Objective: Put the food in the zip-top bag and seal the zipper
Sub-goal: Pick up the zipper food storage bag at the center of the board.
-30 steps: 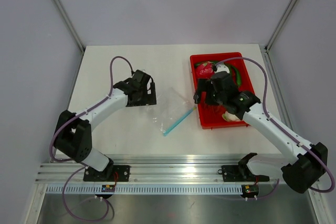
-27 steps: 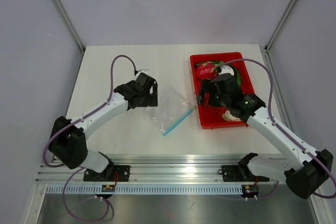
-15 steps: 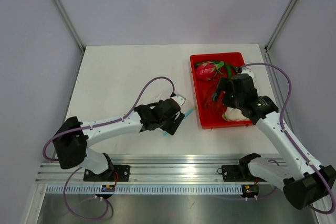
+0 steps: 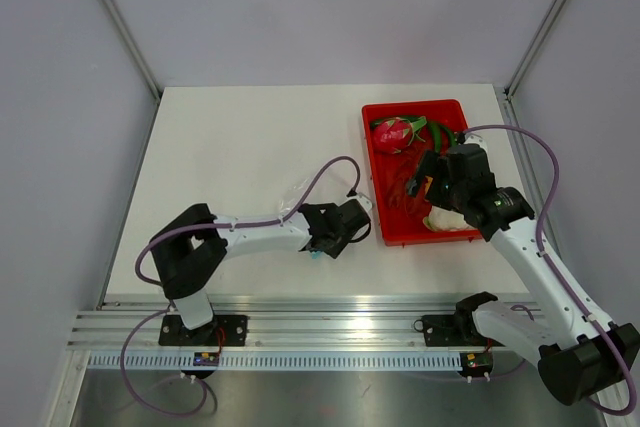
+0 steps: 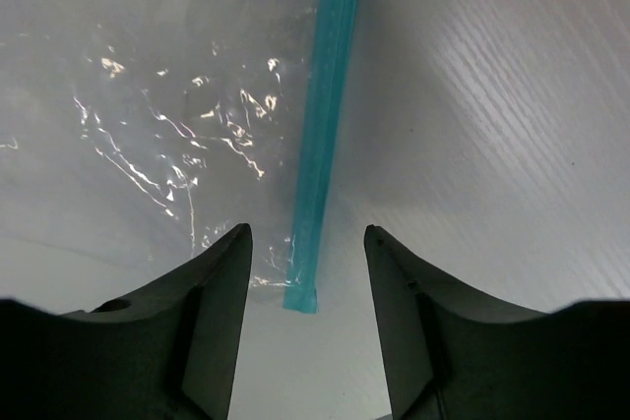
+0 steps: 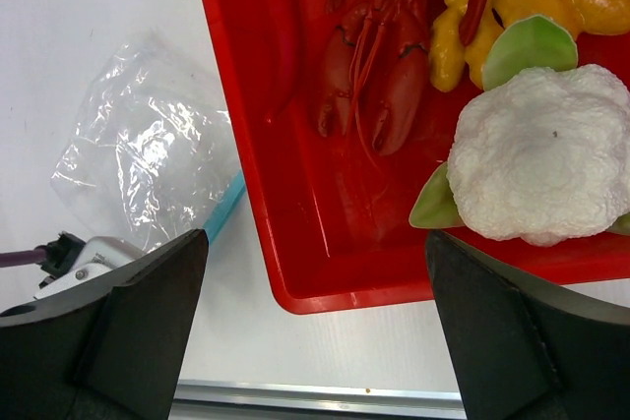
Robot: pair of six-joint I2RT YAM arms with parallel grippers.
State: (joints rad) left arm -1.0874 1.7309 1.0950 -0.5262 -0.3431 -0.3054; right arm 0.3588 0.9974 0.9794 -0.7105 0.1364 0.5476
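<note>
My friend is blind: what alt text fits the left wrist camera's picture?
Two dark fingers of the left gripper straddle the near end of a light-blue zipper, not touching it. The clear, crinkly zip-top bag lies on a white table.

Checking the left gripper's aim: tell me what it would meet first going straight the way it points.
Probably the near end of the zipper, lined up between the fingers of the left gripper; depth is unclear.
</note>
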